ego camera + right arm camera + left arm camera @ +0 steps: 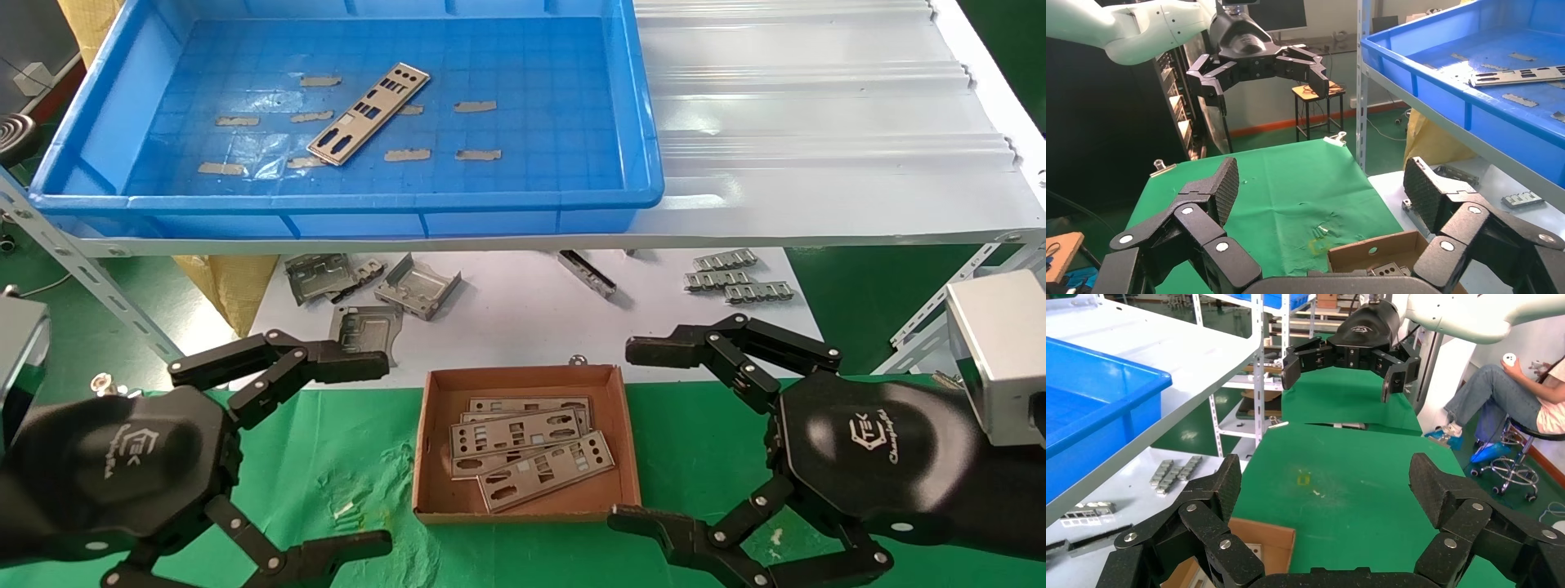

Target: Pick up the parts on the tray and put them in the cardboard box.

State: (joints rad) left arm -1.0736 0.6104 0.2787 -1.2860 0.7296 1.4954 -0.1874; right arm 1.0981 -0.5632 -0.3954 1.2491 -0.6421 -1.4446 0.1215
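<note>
One part point(368, 113) lies in the tray point(490, 200), well beyond both grippers, more parts point(527, 455) fill the box point(523, 377) between the left gripper point(368, 457) and right gripper point(645, 437), both spread wide and empty, brackets point(372, 286) just past them.

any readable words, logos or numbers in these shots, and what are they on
"TEK" inside a hexagon logo: on the housing of the left end effector.
The same "TEK" logo, with a slanted script word beneath it too blurred to read surely: on the right end effector.
Nothing legible on the tray, the cardboard box or the parts.
</note>
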